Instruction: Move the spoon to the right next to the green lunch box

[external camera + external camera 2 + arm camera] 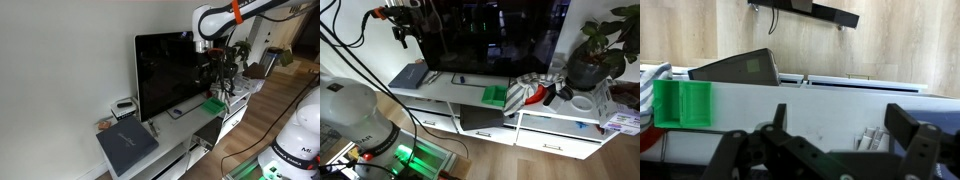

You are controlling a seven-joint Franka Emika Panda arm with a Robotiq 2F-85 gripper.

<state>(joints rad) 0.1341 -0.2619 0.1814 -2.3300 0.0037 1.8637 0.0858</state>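
Observation:
The green lunch box (212, 103) lies flat on the white cabinet top in front of the black TV; it also shows in an exterior view (495, 95) and at the left of the wrist view (682, 103). A small greyish thing that may be the spoon (178, 112) lies on the cabinet top under the TV, and shows as a small dark thing in an exterior view (460, 78). I cannot pick it out in the wrist view. My gripper (845, 130) is open and empty, high above the cabinet (205, 47), well apart from both things (402, 36).
The black TV screen (168, 72) stands on the white cabinet (440, 92). A grey flat slab (410, 75) lies at one end. A grey and white cloth (533, 90) and a potted plant (592, 55) are at the other end. A drawer (480, 120) is open below.

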